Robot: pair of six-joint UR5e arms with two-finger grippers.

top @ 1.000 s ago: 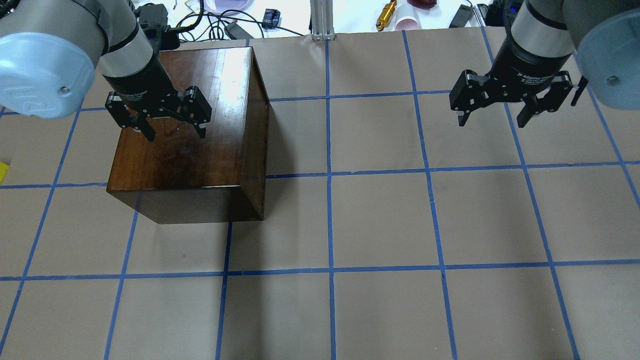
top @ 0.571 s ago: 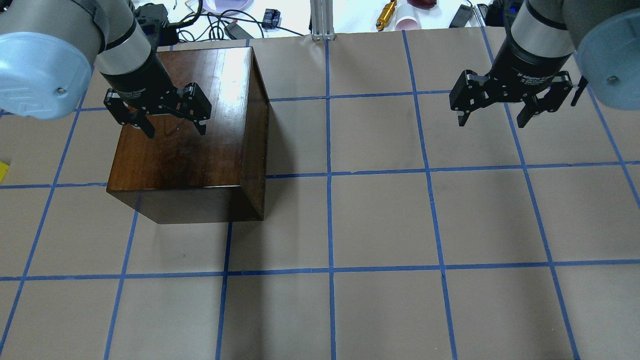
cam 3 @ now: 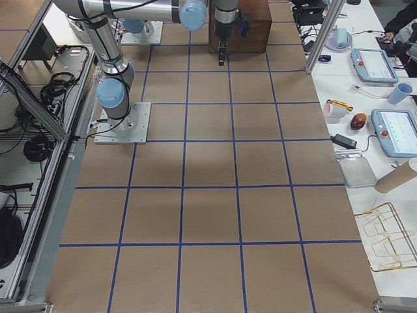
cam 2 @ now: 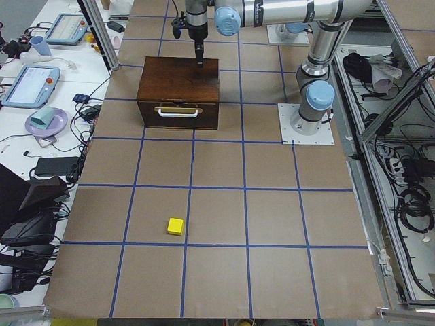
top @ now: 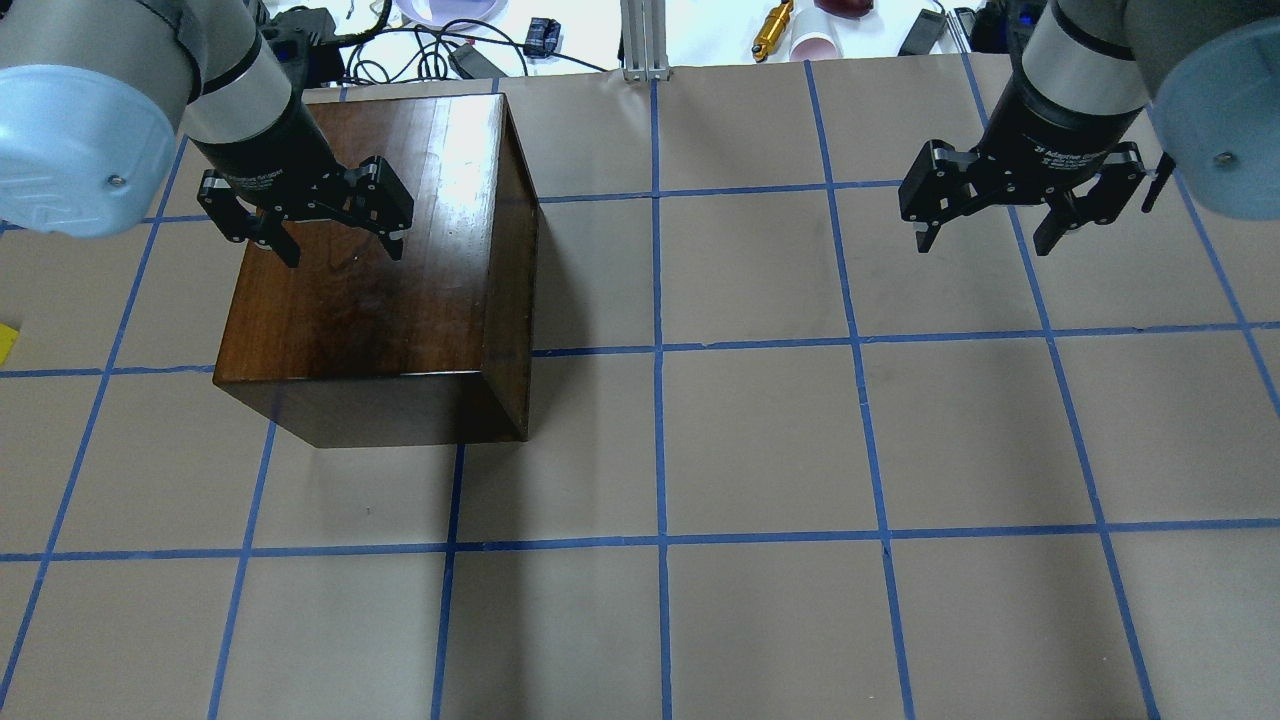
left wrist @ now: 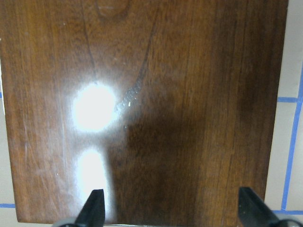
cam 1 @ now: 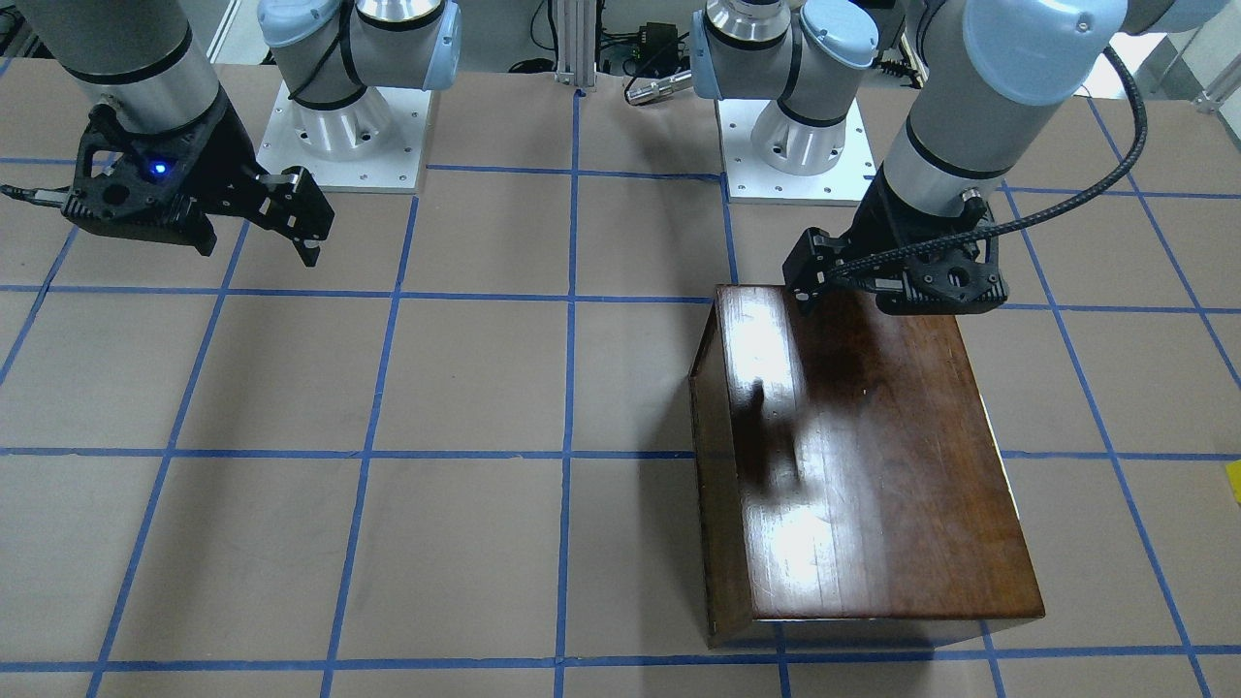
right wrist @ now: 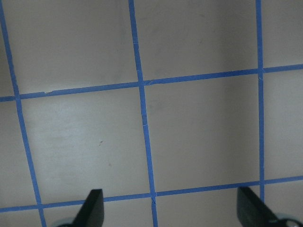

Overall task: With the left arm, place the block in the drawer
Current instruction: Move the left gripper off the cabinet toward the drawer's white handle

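The dark-brown wooden box (top: 380, 260) stands on the table's left half. Its drawer (cam 2: 178, 115), with a metal pull, is shut and shows only in the exterior left view. My left gripper (top: 343, 252) hovers open and empty over the box top, as the left wrist view (left wrist: 171, 210) confirms. The yellow block (cam 2: 175, 226) lies on the table well away from the box, and shows as a sliver at the overhead view's left edge (top: 5, 342). My right gripper (top: 985, 243) is open and empty above bare table on the right.
Blue tape lines divide the brown table (top: 760, 440) into squares. Cables, a cup and small tools (top: 790, 30) lie beyond the far edge. The two arm bases (cam 1: 339, 126) stand on white plates at the robot's side.
My left gripper has moved a little up and to the left in the overhead view, staying open over the box top. The right arm has not moved.
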